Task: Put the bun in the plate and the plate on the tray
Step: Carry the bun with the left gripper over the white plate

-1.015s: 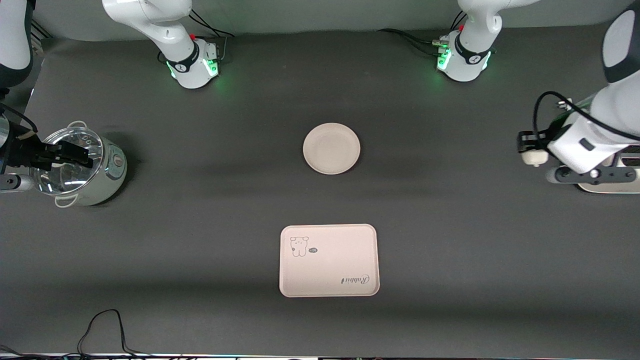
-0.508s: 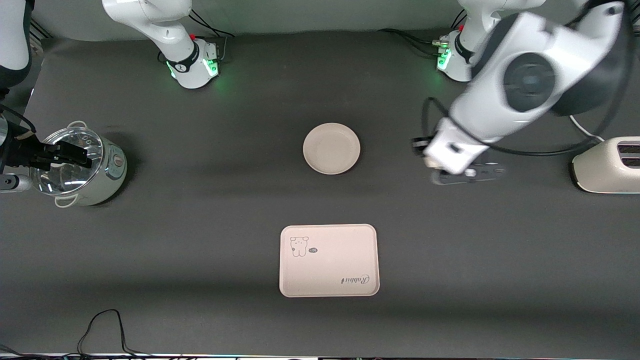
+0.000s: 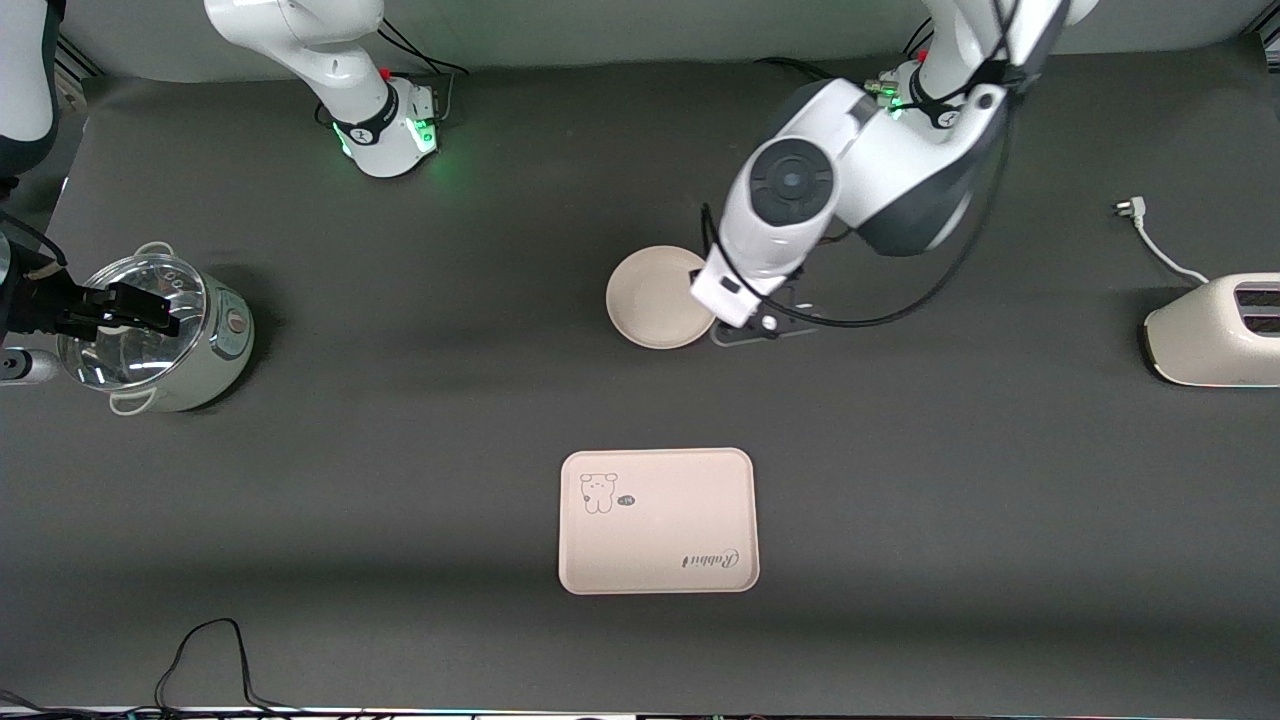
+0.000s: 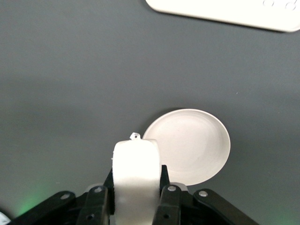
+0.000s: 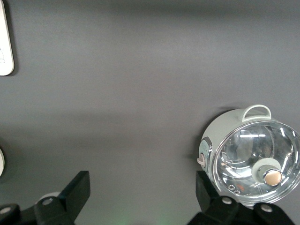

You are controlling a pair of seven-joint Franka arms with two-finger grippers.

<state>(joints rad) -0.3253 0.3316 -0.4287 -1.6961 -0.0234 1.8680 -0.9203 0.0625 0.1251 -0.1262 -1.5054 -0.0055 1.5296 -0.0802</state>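
The cream-white bun [image 4: 136, 171] sits clamped between the black fingers of my left gripper [image 4: 136, 180], which is shut on it. That gripper hangs over the edge of the round cream plate [image 3: 650, 297] toward the left arm's end; in the left wrist view the plate [image 4: 194, 145] lies just past the bun. In the front view the left hand [image 3: 738, 292] hides the bun. The rectangular tray [image 3: 657, 520] with its drawing and script lies nearer the front camera than the plate. My right gripper [image 3: 150, 310] waits open over the pot, nothing between its fingers [image 5: 77, 190].
A pale pot with a glass lid [image 3: 160, 330] stands at the right arm's end of the table. A cream toaster [image 3: 1215, 330] with its loose plug [image 3: 1128, 208] stands at the left arm's end. Dark cloth covers the table.
The left arm has swung from beside the toaster across to the plate's edge, carrying the bun. The right arm has not moved.
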